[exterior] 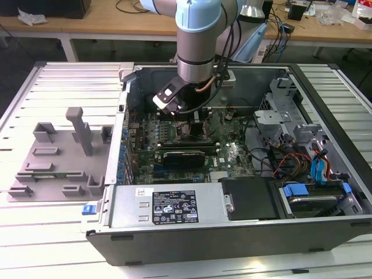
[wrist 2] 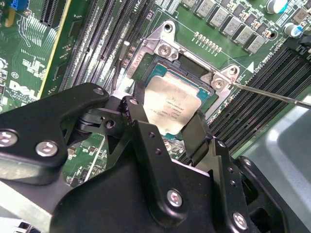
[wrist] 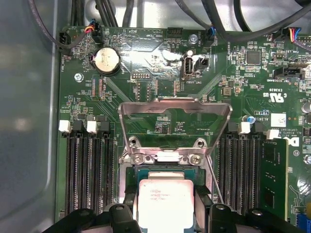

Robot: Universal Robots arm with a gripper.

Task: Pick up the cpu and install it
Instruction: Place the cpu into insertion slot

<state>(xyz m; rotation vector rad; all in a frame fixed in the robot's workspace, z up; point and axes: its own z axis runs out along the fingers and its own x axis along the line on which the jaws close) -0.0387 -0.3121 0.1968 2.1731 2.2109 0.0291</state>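
**CPU gripped in the hand, over the open socket**

You see the arm (exterior: pixel 197 40) reaching down into the open computer case (exterior: pixel 325 232), which lies on its side on the slatted counter (exterior: pixel 58 81). Its wrist is low over the green motherboard (exterior: pixel 232 157), towards the far wall of the case.

In the second wrist view, the hand (wrist 2: pixel 166 116) is closed on the cpu (wrist 2: pixel 167 99). One black finger (wrist 2: pixel 137 109) presses one edge of the chip and the other finger presses the opposite edge. The shiny metal top of the chip faces up, towards the camera.

The cpu sits directly over the socket (wrist 2: pixel 165 48), inside its metal frame, and a strip of the socket bed shows past the chip's free edge. You cannot tell from these views whether the chip is fully seated or just above the bed.

In the first wrist view, the load plate (wrist: pixel 175 104) is swung open and stands up behind the socket. The thin retaining lever (wrist: pixel 216 179) is released and slants away beside the frame. Black memory slots (wrist: pixel 87 170) run on both sides of the socket, and a memory stick (wrist: pixel 273 174) stands in a slot on one side. A coin battery (wrist: pixel 106 60) lies farther up the board.

In the exterior view, a grey plastic tray (exterior: pixel 58 163) with upright blocks rests on the counter at the exterior view's left, well apart from the hand.
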